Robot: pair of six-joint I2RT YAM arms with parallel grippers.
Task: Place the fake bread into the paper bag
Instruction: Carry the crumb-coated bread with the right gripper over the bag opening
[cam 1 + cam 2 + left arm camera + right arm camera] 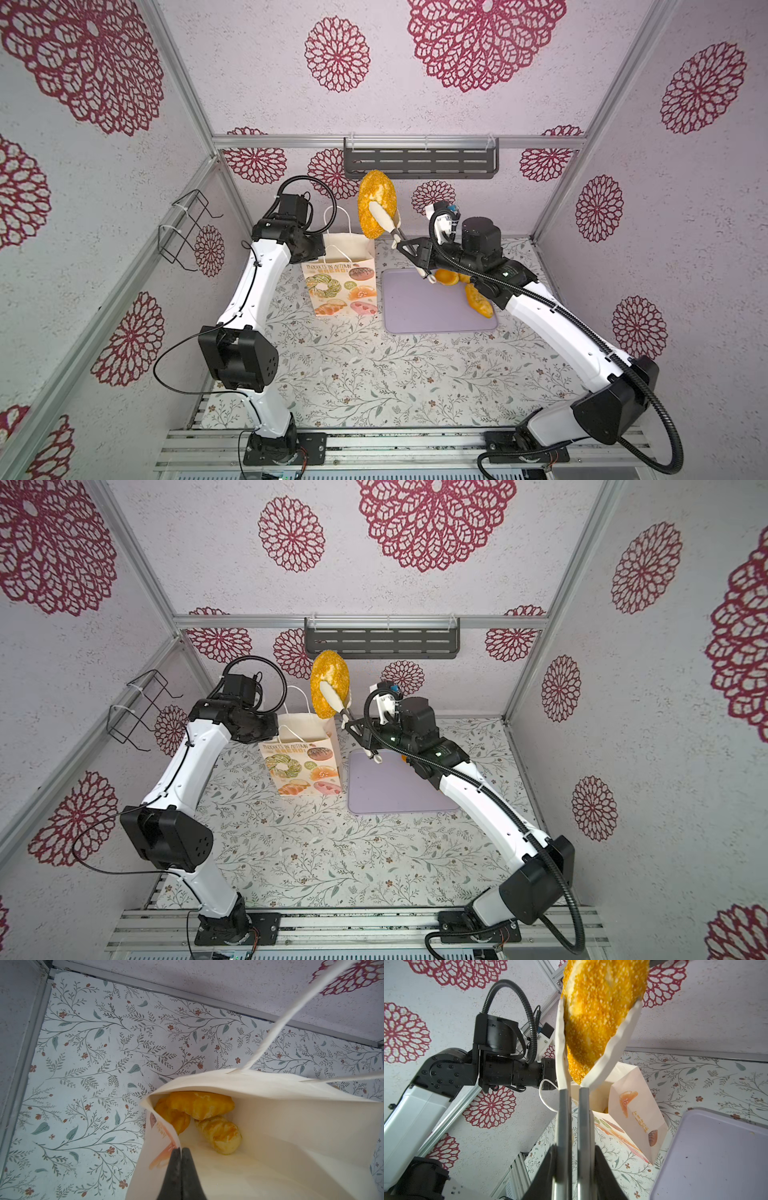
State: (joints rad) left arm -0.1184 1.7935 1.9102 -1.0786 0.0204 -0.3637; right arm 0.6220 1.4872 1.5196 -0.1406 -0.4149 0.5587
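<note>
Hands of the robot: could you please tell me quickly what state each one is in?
Left hand: closed, pinching the rim of the paper bag.
Right hand: closed on tongs that clamp an oval loaf.

Bag (340, 286) stands on the table (374, 374), just left of the tray (415, 309); three loaves (199, 1105) lie in it; other loaves (478, 302) on the tray's far right; one loaf (374, 193), in tongs (388, 222), above the bag.

White arm shells (257, 282); black joints (239, 357); ribbed black cables (532, 1030).
</note>
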